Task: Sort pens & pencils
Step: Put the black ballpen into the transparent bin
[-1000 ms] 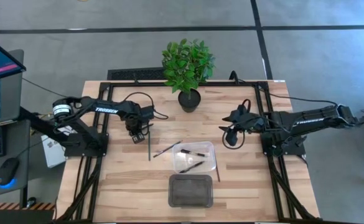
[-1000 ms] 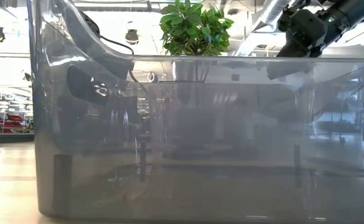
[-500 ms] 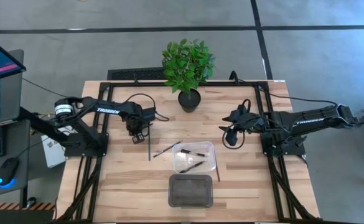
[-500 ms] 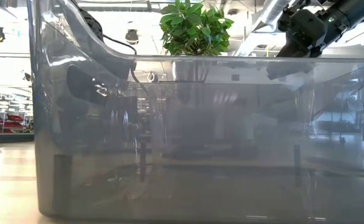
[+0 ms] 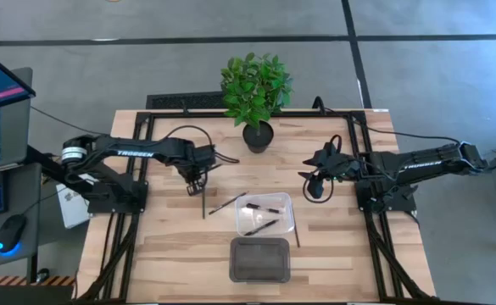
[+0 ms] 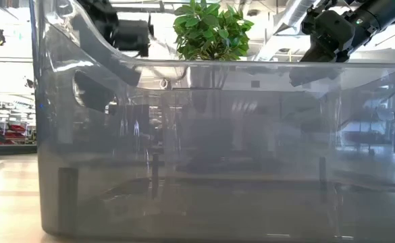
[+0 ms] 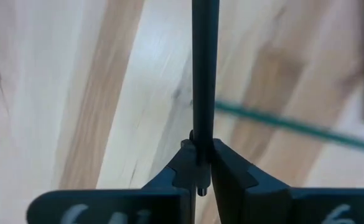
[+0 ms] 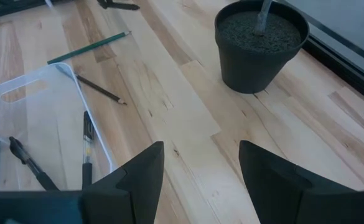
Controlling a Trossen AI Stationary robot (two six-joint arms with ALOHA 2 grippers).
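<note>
My left gripper (image 5: 195, 180) is shut on a black pen (image 7: 204, 74) above the table, left of the clear tray (image 5: 283, 200); it also shows in the low view (image 6: 126, 30). A green pencil (image 5: 203, 203) lies flat on the wood just near of it and shows in the left wrist view (image 7: 294, 124). A dark slim pencil (image 5: 228, 202) lies flat by the tray's left corner. Two pens (image 5: 264, 208) (image 5: 263, 225) lie in the clear tray. A reddish pencil (image 5: 296, 230) lies along the tray's right side. My right gripper (image 8: 200, 180) is open and empty, hovering right of the plant pot. My left gripper pinches the pen's shaft (image 7: 201, 146) between its two fingertips (image 7: 228, 163), close to one end; a short stub (image 7: 199, 188) sticks out behind the fingers. The fingers lie across the pen. The rest of the pen runs straight out ahead, clear of the wood.
A potted plant (image 5: 257, 93) stands at the far middle. A dark grey bin (image 5: 259, 258) stands near of the clear tray; its wall (image 6: 197, 135) fills the low view. Black frame rails (image 5: 129, 229) run along both sides. Bare wood lies at the left and right.
My left gripper has gone a little toward the table's right edge and up; in the low view it now stands above the grey bin's rim. The green pencil has stayed where it was.
</note>
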